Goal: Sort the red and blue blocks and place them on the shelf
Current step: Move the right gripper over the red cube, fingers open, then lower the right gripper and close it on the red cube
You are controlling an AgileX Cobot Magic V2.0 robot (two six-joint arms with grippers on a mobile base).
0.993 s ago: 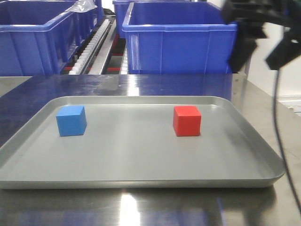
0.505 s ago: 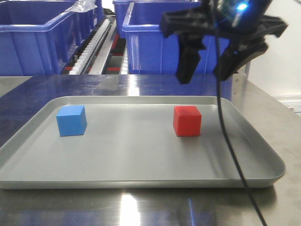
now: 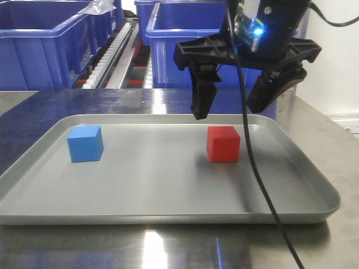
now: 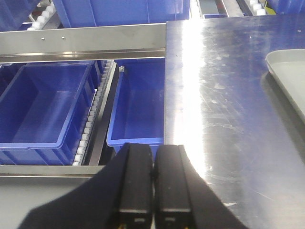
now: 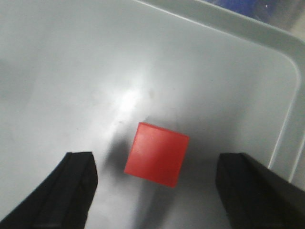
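The place looked like a warehouse or factory picking station. Large blue plastic bins, all of one pattern, stood in rows on a steel rack. Its flat brushed-metal crossbars carried small screws, and white roller tracks ran between the bins as on a flow shelf. In front lay a scratched stainless-steel tabletop bearing a plain grey rimmed tray. The surfaces were bare metal and moulded plastic, with a blank white wall at one side.
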